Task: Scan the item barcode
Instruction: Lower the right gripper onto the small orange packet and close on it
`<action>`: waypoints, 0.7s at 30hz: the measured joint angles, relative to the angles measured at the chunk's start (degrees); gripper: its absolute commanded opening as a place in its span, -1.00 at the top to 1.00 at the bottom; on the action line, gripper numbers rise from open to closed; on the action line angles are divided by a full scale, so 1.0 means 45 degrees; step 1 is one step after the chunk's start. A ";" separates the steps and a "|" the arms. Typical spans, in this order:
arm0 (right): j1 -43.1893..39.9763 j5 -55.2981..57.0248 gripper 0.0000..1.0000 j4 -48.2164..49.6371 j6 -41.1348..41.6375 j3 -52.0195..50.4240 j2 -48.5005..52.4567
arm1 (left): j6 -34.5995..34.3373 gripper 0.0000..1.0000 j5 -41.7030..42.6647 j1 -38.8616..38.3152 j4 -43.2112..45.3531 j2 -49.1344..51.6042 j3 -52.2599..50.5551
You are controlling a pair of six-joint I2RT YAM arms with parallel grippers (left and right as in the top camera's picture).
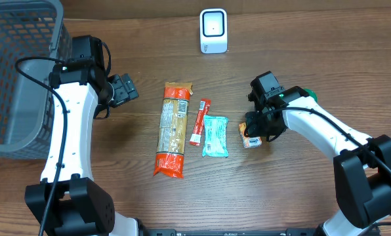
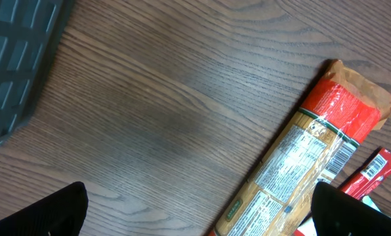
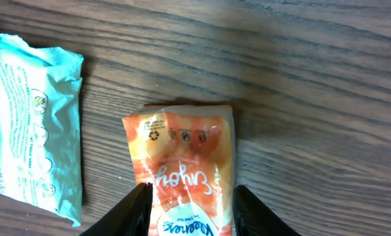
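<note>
Two robot arms of matching build. The left arm point(image 1: 74, 111) and right arm point(image 1: 320, 128) have smooth white shell links joined by boxy black joint housings, and each ends in a bulky black base block point(image 1: 67, 208). A thin black cable point(image 1: 35, 58) loops along the left arm; another runs along the right. A small green patch point(image 1: 306, 94) marks the right wrist. The left fingers point(image 2: 48, 213) and right fingers point(image 3: 131, 211) are matte black with rounded edges.

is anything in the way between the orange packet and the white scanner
Nothing visible. Bare table lies between the orange packet under the right gripper and the white scanner; the teal packet lies off to one side.
</note>
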 measured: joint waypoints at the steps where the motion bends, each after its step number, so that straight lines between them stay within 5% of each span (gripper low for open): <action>1: 0.0000 -0.0024 0.19 0.0000 0.0005 -0.0005 0.0000 | 0.0000 -1.00 0.0000 0.0000 0.0005 0.0000 0.0000; 21: 0.0000 0.0219 0.57 0.1146 0.0010 -0.1146 0.0000 | 0.0000 -1.00 0.0000 0.0000 0.0000 0.0000 0.0000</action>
